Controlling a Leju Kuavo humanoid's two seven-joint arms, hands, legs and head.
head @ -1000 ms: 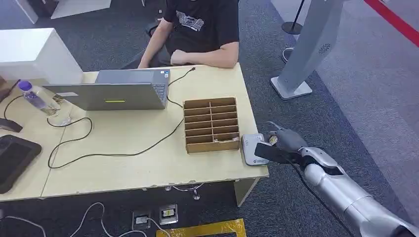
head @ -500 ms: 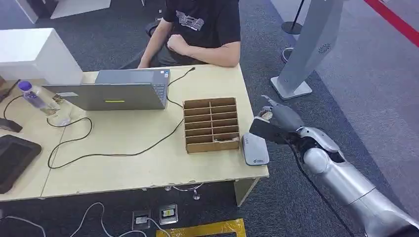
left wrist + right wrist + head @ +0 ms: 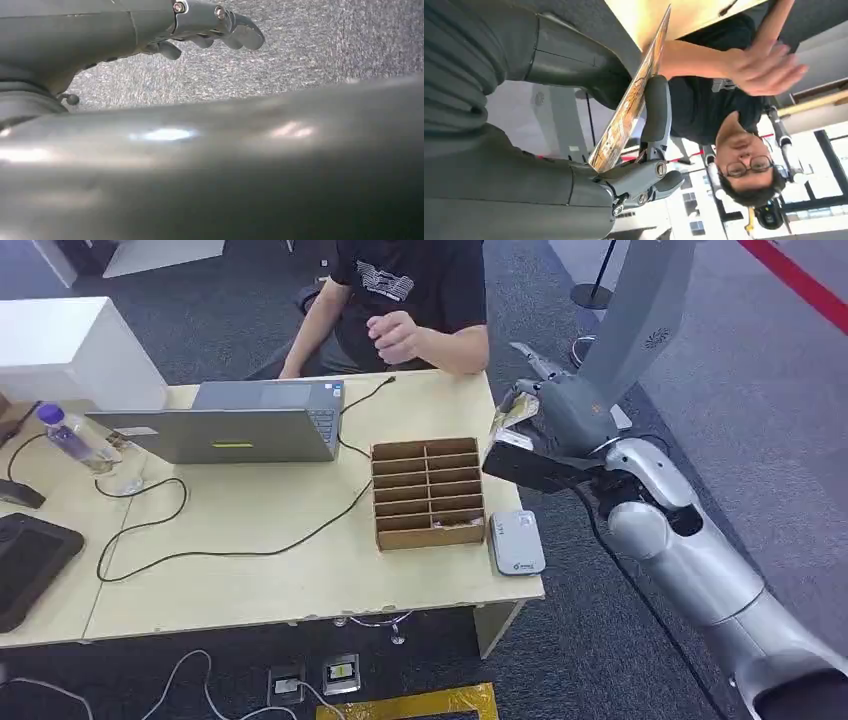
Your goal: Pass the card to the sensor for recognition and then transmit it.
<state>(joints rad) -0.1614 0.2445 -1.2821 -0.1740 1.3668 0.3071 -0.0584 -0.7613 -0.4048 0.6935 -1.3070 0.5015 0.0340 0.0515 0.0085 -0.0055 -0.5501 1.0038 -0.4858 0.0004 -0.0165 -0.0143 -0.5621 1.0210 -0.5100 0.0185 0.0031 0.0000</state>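
I see the small white rounded card sensor (image 3: 517, 542) on the near table corner | my right hand (image 3: 560, 410) pinches the thin patterned card (image 3: 513, 412) above the table's right edge | the seated person's raised hand (image 3: 398, 337) lies beyond the card's far end | left hand (image 3: 210, 30): fingers open, empty.

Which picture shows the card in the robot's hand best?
The right wrist view: the card is close, gripped by the right hand. The head view shows it small. The left wrist view faces carpet.
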